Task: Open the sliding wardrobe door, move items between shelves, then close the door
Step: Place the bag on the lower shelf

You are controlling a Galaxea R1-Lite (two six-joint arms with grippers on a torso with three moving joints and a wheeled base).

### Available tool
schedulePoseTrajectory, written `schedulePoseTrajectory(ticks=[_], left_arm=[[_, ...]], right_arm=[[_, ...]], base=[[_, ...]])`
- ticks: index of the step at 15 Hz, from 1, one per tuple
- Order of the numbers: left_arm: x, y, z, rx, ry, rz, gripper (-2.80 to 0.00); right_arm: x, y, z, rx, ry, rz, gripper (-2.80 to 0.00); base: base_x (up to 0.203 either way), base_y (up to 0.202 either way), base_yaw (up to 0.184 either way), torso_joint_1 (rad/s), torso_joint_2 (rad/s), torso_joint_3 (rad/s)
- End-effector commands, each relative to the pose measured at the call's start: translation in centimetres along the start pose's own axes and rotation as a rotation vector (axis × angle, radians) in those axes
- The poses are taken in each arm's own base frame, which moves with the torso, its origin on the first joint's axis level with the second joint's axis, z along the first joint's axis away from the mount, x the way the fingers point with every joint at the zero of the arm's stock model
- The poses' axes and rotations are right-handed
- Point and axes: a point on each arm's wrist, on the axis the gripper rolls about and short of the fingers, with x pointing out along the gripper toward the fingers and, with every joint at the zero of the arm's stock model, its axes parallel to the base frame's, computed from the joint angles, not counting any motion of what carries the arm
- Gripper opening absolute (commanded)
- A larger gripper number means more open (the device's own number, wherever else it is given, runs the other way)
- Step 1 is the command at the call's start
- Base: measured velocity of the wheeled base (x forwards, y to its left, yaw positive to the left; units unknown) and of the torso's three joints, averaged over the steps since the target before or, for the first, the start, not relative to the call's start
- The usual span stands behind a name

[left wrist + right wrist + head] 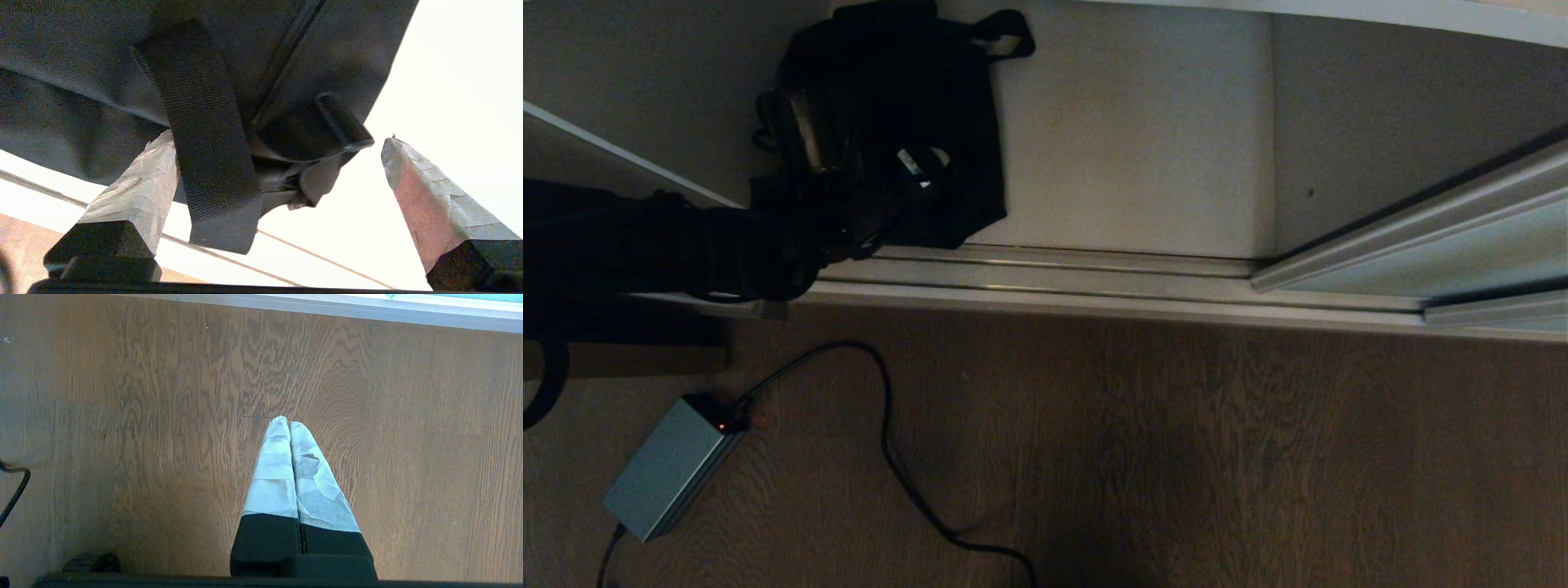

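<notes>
One black bag lies at the upper left of the head view, with one loop strap showing. One grey power brick and one black cable sit lower left. One sliding door stands at right.

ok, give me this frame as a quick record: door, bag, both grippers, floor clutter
door: sliding wardrobe door slid to the right, wardrobe open
bag: black bag lying on the white shelf, near the front edge
left gripper: left gripper open at the bag, a strap and a bag corner between its fingers, not closed on them
right gripper: right gripper shut, empty, hanging over the wood floor
floor clutter: grey power brick with black cable
</notes>
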Motion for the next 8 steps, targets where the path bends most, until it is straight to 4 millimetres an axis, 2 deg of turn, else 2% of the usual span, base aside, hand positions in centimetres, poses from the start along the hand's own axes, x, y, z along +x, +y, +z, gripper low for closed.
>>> schedulePoseTrajectory(ticks=[1,5,8], left_arm=[[-0.1,-0.2,0.2,-0.025,-0.005,-0.007,0.00],[-1.5,-0.5,1.4,0.016,-0.021,-0.011,0.00],[-1.8,0.0,0.7,0.118,0.006,0.005,0.00]], right_arm=[[0.0,0.0,0.0,0.000,-0.003,0.000,-2.80],[0.0,0.0,0.0,0.000,-0.002,0.000,-2.80],[0.0,0.0,0.0,0.000,-0.002,0.000,-2.80]], base=[[0.000,0.000,0.000,0.000,0.00,0.000],[0.000,0.000,0.000,0.000,0.00,0.000],[0.000,0.000,0.000,0.000,0.00,0.000]])
